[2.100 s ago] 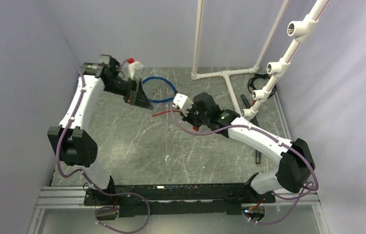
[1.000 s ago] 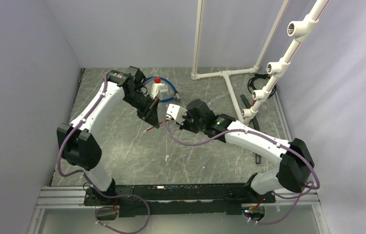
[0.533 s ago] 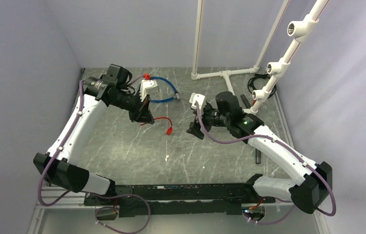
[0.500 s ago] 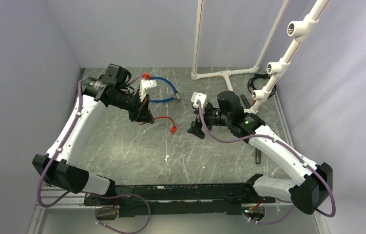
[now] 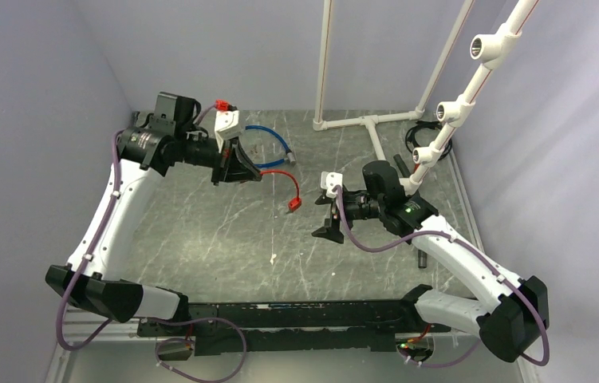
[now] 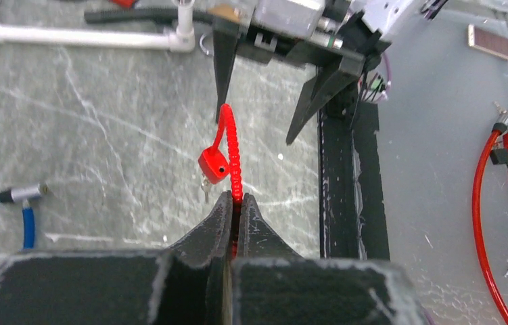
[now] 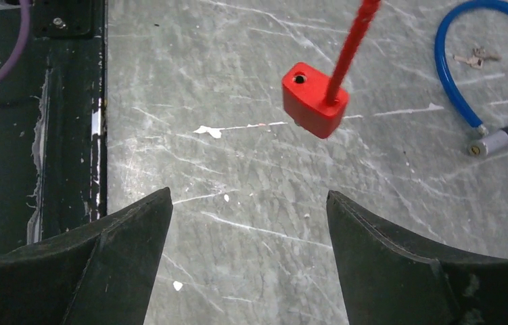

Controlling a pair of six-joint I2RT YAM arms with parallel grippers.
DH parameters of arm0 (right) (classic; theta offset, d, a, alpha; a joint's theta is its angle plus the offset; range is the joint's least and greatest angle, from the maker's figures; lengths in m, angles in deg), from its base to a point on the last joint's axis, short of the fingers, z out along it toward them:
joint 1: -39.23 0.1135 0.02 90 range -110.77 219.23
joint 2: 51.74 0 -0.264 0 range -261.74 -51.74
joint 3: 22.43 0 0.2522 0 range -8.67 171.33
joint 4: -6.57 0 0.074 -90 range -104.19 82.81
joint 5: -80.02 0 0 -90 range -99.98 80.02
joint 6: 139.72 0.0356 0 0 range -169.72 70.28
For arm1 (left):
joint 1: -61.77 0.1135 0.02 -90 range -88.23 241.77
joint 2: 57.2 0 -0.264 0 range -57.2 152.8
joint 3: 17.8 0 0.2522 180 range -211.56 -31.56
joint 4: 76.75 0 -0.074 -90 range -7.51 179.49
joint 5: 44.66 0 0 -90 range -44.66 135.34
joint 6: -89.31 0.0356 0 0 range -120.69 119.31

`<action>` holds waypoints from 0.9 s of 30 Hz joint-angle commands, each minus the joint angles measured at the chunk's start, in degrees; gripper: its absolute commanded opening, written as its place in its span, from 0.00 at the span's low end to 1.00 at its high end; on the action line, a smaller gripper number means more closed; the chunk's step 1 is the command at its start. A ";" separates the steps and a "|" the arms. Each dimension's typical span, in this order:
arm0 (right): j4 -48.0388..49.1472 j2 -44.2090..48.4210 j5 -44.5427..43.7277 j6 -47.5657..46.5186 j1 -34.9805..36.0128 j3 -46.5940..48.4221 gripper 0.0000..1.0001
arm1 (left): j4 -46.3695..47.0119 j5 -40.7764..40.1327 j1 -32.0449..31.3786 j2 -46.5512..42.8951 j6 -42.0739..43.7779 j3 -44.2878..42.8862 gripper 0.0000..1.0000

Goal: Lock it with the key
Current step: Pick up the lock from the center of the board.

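The key (image 7: 473, 57) lies on the surface (image 7: 190, 61) inside the blue loop (image 7: 442, 68), at the upper right of the right wrist view, apart from both grippers. The left gripper (image 6: 236, 200) is pressed together on a red cable (image 6: 232, 145), whose red block (image 6: 212, 164) hangs clear of the surface. The right gripper (image 7: 249, 196) is spread wide, holding nothing, with the block up ahead of it.
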 commanded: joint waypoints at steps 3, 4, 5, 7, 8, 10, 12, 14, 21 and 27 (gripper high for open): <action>6.67 0.50 6.16 -1.48 -0.05 -0.38 0.85 | 5.96 11.37 -0.01 -1.27 -2.18 -4.55 0.00; 6.91 0.35 6.32 -1.76 -0.05 -0.36 0.85 | 6.07 11.74 -0.02 -1.34 -1.88 -4.74 0.00; 7.84 0.33 6.29 -1.34 -0.05 -0.59 0.85 | 6.18 12.14 -0.02 -1.35 -1.58 -4.94 0.00; 9.12 0.49 6.08 -1.65 -0.16 -1.03 0.85 | 7.17 12.95 -0.08 -1.42 -1.96 -4.93 0.00; 9.66 0.73 6.03 -1.69 -0.10 -1.20 0.85 | 8.01 13.44 -0.15 -1.29 -2.52 -4.91 0.00; 10.47 1.04 5.97 -1.46 -0.14 -1.49 0.84 | 9.83 14.14 -0.34 -1.10 -4.49 -4.86 0.00; 10.01 1.21 6.01 -1.77 -0.09 -1.32 0.84 | 11.16 14.71 -0.58 -1.09 -5.26 -4.74 0.00; 8.75 1.33 5.48 -1.96 -0.21 -1.01 0.83 | 11.31 14.53 -0.63 -1.09 -4.99 -4.50 0.00; 2.19 6.09 5.67 -3.68 -1.72 0.02 0.82 | 6.42 12.45 -0.63 -1.09 0.06 -3.69 0.00; -2.76 9.65 3.16 -3.92 -3.01 0.62 0.81 | 0.71 12.11 -0.63 -0.63 5.96 -5.02 0.00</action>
